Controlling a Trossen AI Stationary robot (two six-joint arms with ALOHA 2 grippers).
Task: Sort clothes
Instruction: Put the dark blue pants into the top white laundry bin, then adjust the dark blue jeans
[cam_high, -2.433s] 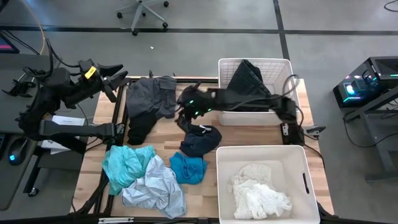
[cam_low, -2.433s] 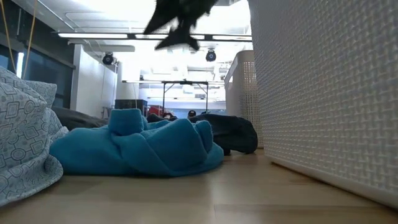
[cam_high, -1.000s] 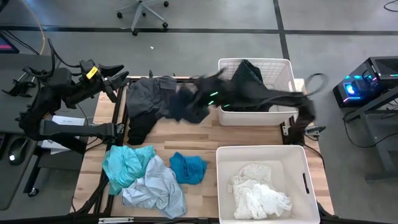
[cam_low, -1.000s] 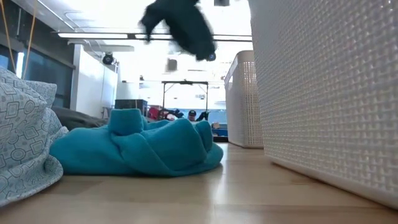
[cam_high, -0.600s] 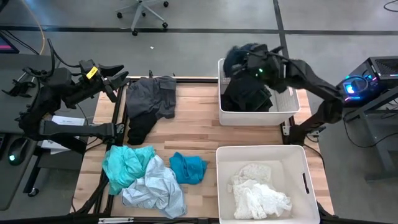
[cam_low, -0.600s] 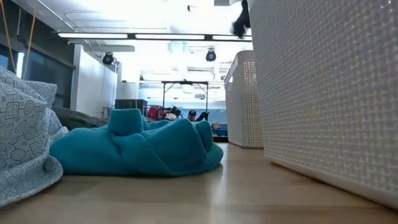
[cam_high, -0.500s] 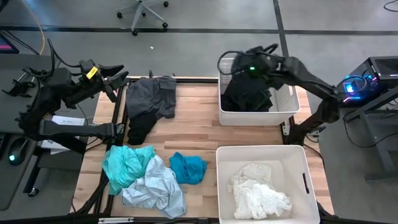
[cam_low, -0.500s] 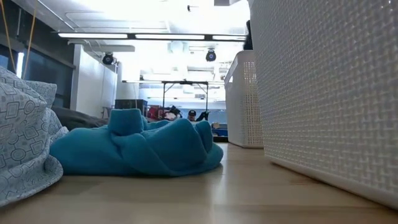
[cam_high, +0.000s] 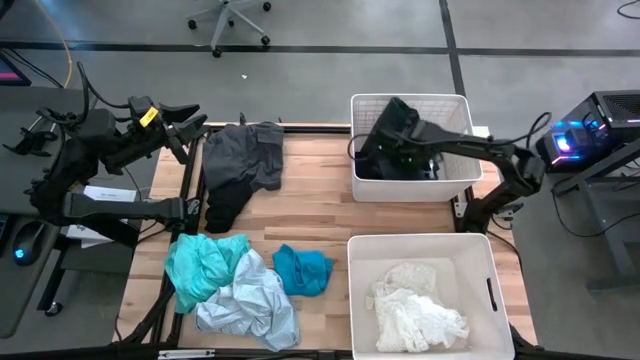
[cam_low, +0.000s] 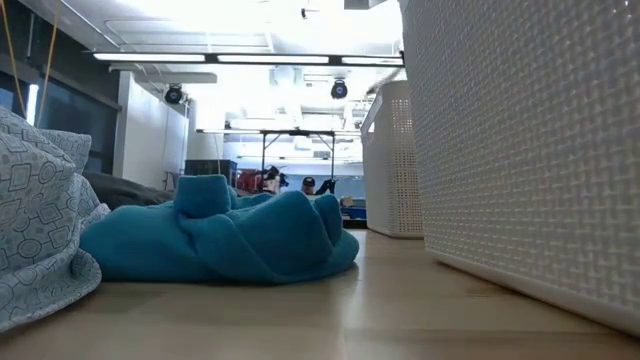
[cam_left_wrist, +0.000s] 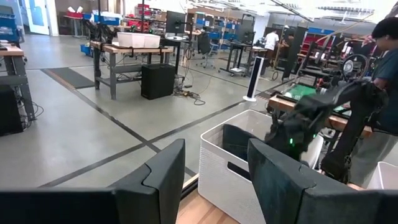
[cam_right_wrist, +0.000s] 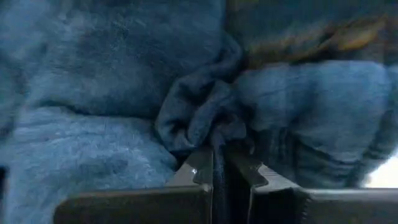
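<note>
My right gripper (cam_high: 385, 145) reaches from the table's right into the far white bin (cam_high: 410, 98) and is shut on a navy garment (cam_right_wrist: 124, 87) that lies on the dark clothes (cam_high: 400, 165) there. My left gripper (cam_high: 185, 125) is open and empty, held above the table's far left edge. On the table lie a charcoal grey garment (cam_high: 240, 155), a black one (cam_high: 222, 205), a teal one (cam_high: 203, 263), a pale blue patterned one (cam_high: 250, 305) and a blue one (cam_high: 302, 270). White clothes (cam_high: 415, 305) lie in the near bin (cam_high: 420, 238). My right gripper pinches a bunched fold of the navy garment (cam_right_wrist: 208, 127) between its two fingers (cam_right_wrist: 199, 171), at their free ends. The garment rests on the dark pile inside the far bin, slack around the fingers.
Bare wooden table (cam_high: 310, 215) lies between the clothes on the left and the two bins on the right. In the low view the blue garment (cam_low: 230, 240) and the near bin's wall (cam_low: 520, 150) stand close. People show in the room behind in the left wrist view (cam_left_wrist: 385, 50).
My right gripper has carried the navy garment up from the middle of the table, toward the far right, over the far bin and down into it. The garment, which hung below the fingers, now lies on the dark pile in the bin.
</note>
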